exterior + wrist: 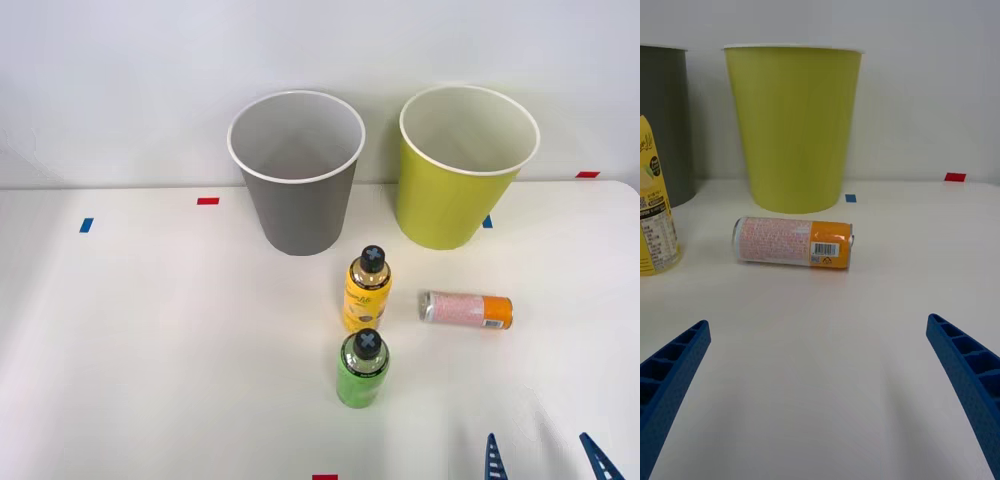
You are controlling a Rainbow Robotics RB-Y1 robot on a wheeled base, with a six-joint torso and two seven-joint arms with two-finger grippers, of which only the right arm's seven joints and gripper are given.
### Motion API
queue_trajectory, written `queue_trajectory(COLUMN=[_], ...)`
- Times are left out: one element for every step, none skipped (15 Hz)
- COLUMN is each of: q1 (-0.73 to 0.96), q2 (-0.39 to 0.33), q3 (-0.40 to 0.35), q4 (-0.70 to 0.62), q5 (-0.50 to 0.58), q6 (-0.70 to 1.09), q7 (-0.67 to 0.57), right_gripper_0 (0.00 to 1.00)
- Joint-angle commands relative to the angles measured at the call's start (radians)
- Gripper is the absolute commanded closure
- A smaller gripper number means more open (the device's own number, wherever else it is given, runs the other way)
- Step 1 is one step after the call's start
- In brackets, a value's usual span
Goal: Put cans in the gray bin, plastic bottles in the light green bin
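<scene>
The white table (150,350) carries everything, and its far edge runs along the pale wall. Two tall round bins stand close to that far edge. The gray bin (297,195) sits about midway along it, upright, white-rimmed and pale inside. The light green bin (455,190) stands just beside it, toward the table's far right corner, the same size and also upright; there is a narrow gap between the two.

In front of the bins, nearer the middle of the table, the yellow-orange bottle (366,293) stands upright with its black cap on top. The green bottle (362,371) stands upright just on the near side of it, the two close together but seemingly not touching, though from above that is hard to judge. The pink speckled can (466,309) lies on its side to the right of the yellow-orange bottle, its orange end pointing toward the table's right edge and its silver end toward the bottle, with bare table between them. It rests in front of the light green bin, apart from it.

The right gripper (545,458) sits low at the table's near edge, toward the near right corner, its blue ribbed fingers (670,375) spread wide with nothing between them. The can lies ahead of it, crosswise to the fingers and well apart from them, with bare table all the way from tips to can. Small red and blue tape marks (208,201) dot the table near its edges.
</scene>
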Motion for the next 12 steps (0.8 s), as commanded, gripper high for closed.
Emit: queue_trajectory(q1=[0.005,0.007,0.008,0.008,0.007,0.004,0.004,0.002,0.004,0.004,0.004,0.004], q2=[-0.001,-0.001,-0.001,-0.001,-0.003,-0.012,-0.015,-0.021,-0.023,-0.027,-0.027,-0.027], q3=[0.007,0.014,0.026,0.029,0.026,0.024,0.024,0.027,0.027,0.027,0.026,0.023], q4=[0.038,0.038,0.038,0.036,0.036,0.038,0.038,0.038,0.036,0.036,0.038,0.036], q5=[-0.004,0.004,0.009,0.013,0.023,0.029,0.033,0.039,0.039,0.035,0.035,0.036], q6=[-0.074,-0.087,-0.091,-0.093,-0.091,-0.087,-0.082,-0.079,-0.079,-0.079,-0.079,-0.079], q7=[0.012,0.022,0.032,0.038,0.048,0.058,0.061,0.068,0.069,0.071,0.071,0.072], right_gripper_0=[0.0,0.0,0.0,0.0,0.0,0.0,0.0,0.0,0.0,0.0,0.0,0.0])
